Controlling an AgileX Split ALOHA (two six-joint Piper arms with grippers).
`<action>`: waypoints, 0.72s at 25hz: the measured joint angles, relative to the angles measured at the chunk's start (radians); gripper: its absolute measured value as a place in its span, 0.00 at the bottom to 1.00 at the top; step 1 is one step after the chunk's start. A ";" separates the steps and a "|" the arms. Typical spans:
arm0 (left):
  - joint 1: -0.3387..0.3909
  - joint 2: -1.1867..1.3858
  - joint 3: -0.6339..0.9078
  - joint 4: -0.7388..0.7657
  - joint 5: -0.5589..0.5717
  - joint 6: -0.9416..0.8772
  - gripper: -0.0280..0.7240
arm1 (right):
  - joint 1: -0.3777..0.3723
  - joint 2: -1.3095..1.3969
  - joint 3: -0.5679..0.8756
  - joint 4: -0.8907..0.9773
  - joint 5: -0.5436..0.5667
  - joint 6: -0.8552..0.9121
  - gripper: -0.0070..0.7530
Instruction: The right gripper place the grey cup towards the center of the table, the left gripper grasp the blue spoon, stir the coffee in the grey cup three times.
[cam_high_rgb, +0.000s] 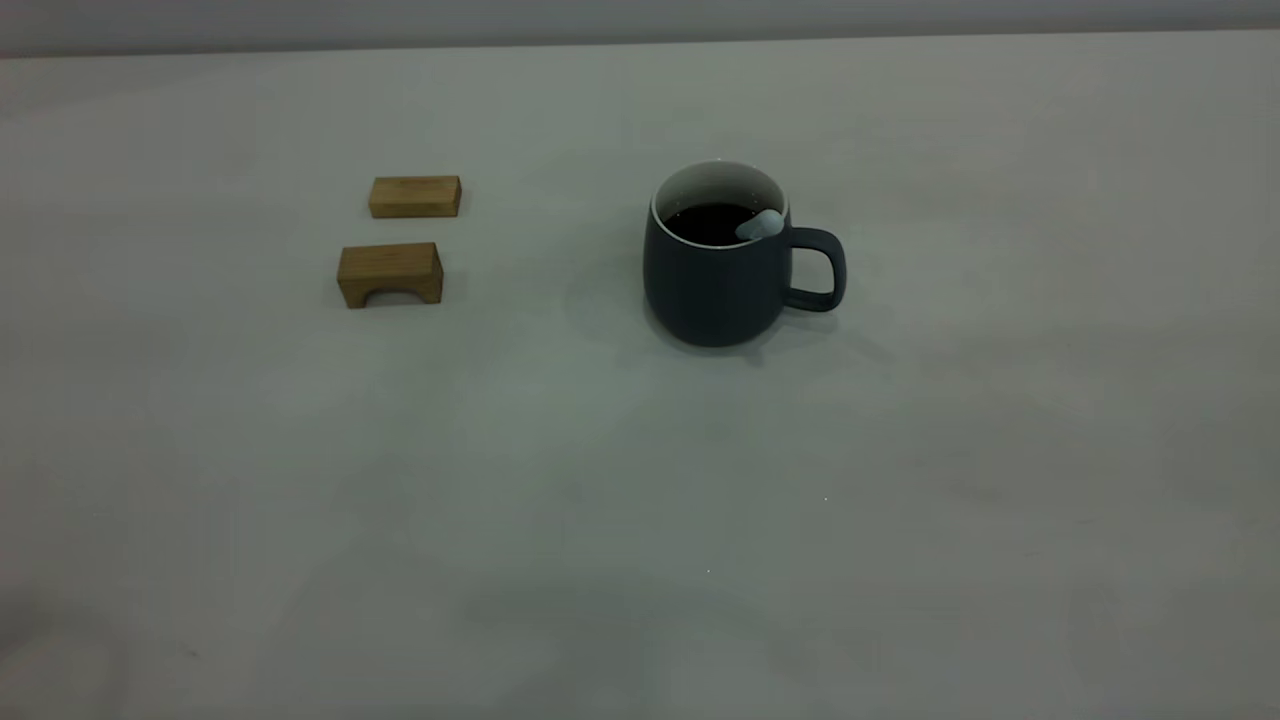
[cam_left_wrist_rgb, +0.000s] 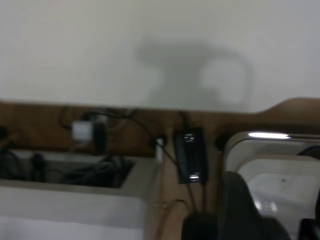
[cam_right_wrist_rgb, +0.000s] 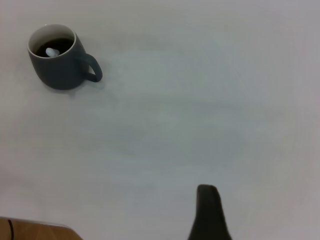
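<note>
Near the table (cam_high_rgb: 640, 520) middle, the cup (cam_high_rgb: 712, 285) stands upright, handle toward the right arm's side. Coffee (cam_high_rgb: 705, 222) fills it; the spoon (cam_high_rgb: 761, 225) sits inside, pale handle end leaning on the rim by the handle. Two wooden blocks (cam_high_rgb: 392, 272) lie well apart from the cup, toward the left arm's side. Neither gripper is near the cup; right gripper shows one finger (cam_right_wrist_rgb: 209, 212) only, cannot tell its state; left likewise.

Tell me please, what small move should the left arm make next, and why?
Probably bring the left gripper toward the blue spoon: the grey cup stands near the middle of the table, the spoon leans unheld in the coffee, its end at the rim.
</note>
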 joint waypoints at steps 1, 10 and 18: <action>0.032 -0.072 0.041 -0.022 -0.002 0.032 0.63 | 0.000 0.000 0.000 0.000 0.000 0.000 0.79; 0.178 -0.519 0.166 -0.112 -0.063 0.222 0.63 | -0.001 0.000 0.000 0.000 0.000 0.000 0.79; 0.195 -0.724 0.183 -0.113 -0.048 0.223 0.63 | -0.001 0.000 0.000 0.001 0.000 0.000 0.79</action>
